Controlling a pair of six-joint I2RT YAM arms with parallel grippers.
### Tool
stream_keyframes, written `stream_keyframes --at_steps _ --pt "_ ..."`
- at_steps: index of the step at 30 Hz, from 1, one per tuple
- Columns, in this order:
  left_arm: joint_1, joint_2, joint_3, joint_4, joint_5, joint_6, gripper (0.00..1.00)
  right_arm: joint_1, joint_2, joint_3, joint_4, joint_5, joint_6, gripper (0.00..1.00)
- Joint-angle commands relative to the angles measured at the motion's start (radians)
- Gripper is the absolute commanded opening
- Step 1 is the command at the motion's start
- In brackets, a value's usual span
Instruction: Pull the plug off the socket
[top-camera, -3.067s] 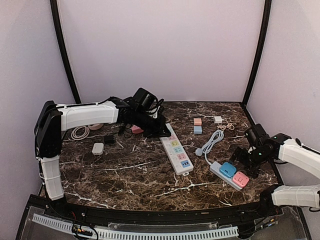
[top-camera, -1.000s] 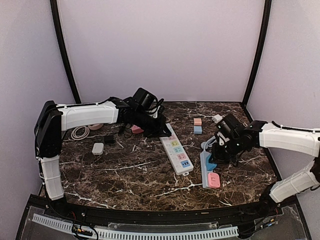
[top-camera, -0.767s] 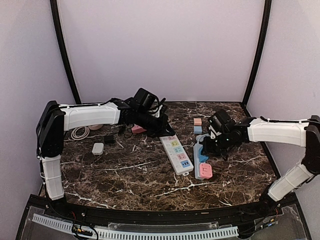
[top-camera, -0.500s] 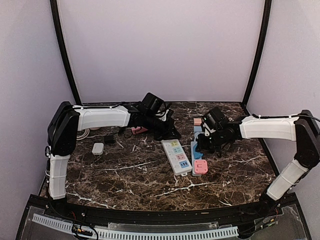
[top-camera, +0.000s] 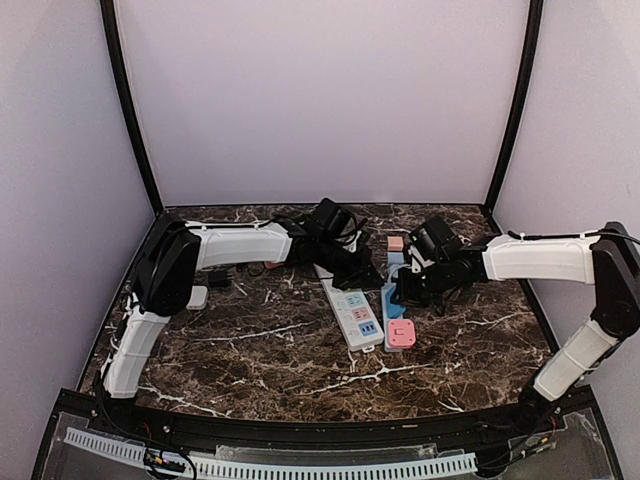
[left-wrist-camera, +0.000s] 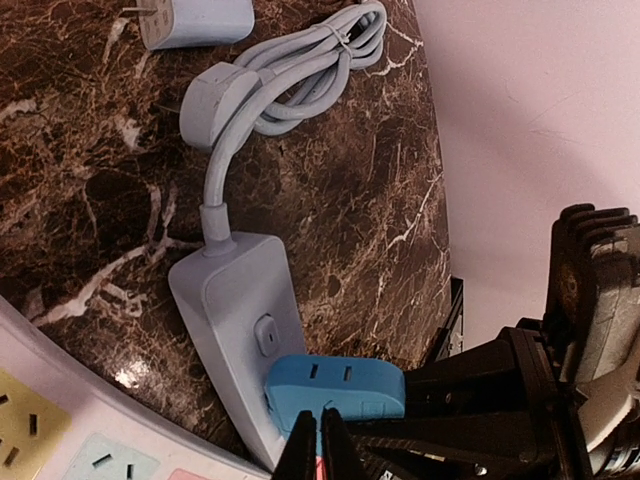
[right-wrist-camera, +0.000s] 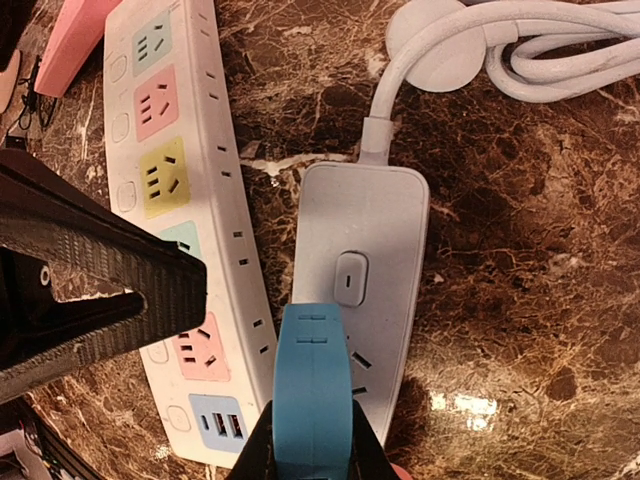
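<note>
Above the socket strip (right-wrist-camera: 365, 270), right arm (top-camera: 530, 258) outstretched, right jaws clamping blue plug (right-wrist-camera: 312, 390); left jaws together.

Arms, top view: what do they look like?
The left arm and right arm share white shells on the long links, with black joints and wrists. A thin black cable tops the right one. The fingers are black, finely ribbed.

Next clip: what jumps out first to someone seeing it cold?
The right gripper pinches a blue plug pulled out of the small grey power strip, at the centre of the scene. That strip lies beside a long white strip with coloured sockets. The left gripper sits close beside the plug.
</note>
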Motion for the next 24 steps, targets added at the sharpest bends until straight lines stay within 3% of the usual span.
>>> stream_keyframes --at_steps 1,24 --pt "-0.017 0.008 0.021 -0.020 0.024 -0.010 0.04 0.005 -0.028 -0.036 0.032 -0.055 0.011 0.00" --pt "-0.027 0.093 0.070 -0.028 0.001 -0.027 0.04 0.027 -0.003 -0.075 0.027 -0.117 0.051 0.00"
